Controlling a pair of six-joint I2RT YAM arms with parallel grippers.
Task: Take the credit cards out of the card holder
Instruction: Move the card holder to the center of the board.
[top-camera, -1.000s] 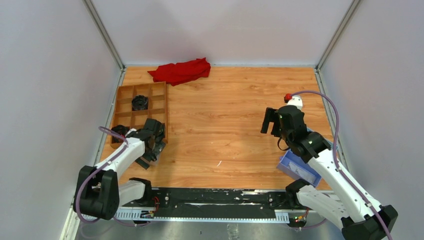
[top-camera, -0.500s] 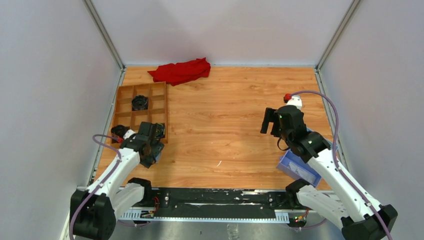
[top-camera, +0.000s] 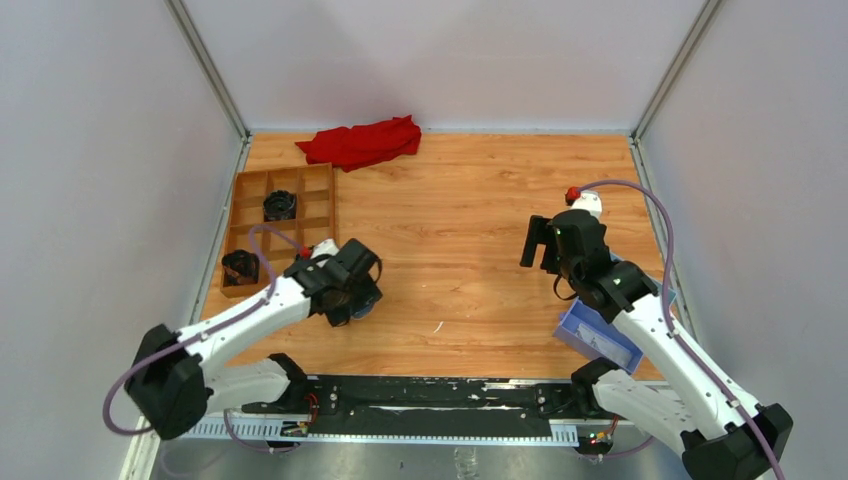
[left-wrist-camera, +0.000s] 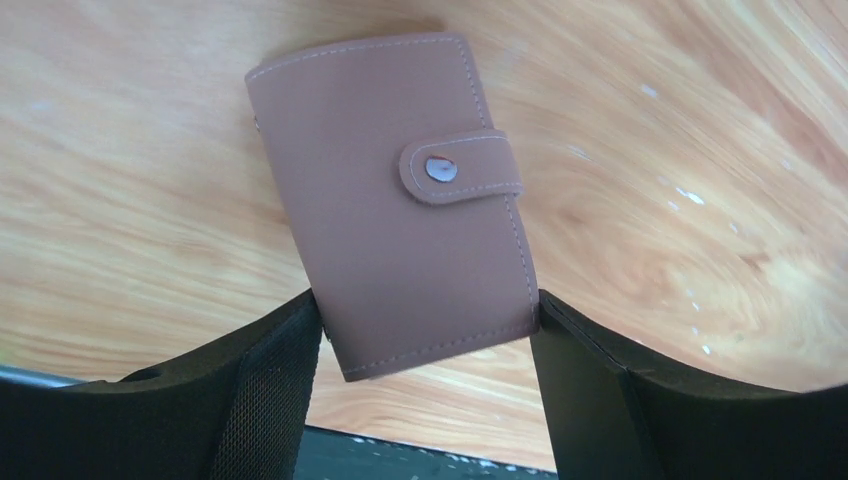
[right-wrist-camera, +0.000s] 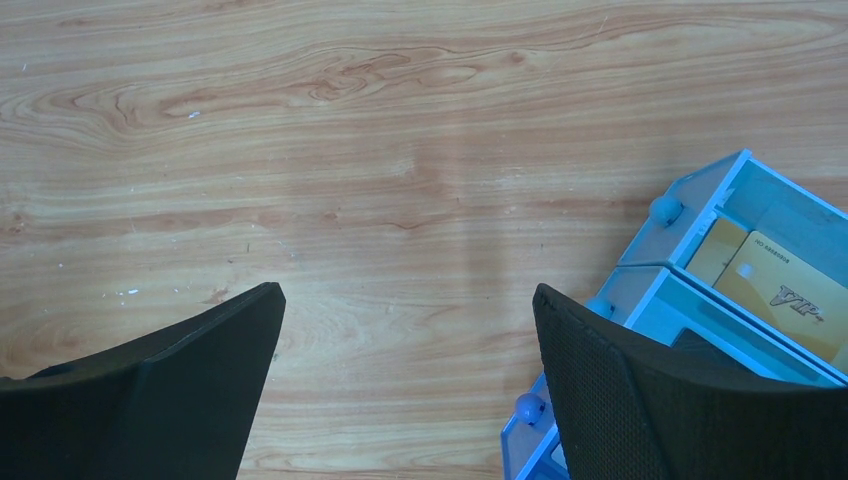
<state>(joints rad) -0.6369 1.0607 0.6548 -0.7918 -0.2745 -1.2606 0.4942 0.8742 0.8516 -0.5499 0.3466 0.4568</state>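
Left gripper (left-wrist-camera: 428, 305) clamped on the near end of the closed, snap-fastened card holder (left-wrist-camera: 385, 190), over the near-left part of the table (top-camera: 450, 200). Right gripper (right-wrist-camera: 405, 320) spread wide, empty, beside the blue boxes (right-wrist-camera: 690, 290).

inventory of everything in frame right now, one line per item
table: one, orange-brown wood, under everything
cloth: one, red, crumpled at far edge
compartment tray: one, brown, far left
black parts: two, black, in separate tray cells
boxes: at least two, blue, near right, partly under right arm
gold cards: at least two, gold, inside one box
card holder: one, tan-pink, snapped closed, in left claw
left claw: black, gripping card holder's sides, centre-left
right claw: black, open, empty, over bare wood beside boxes
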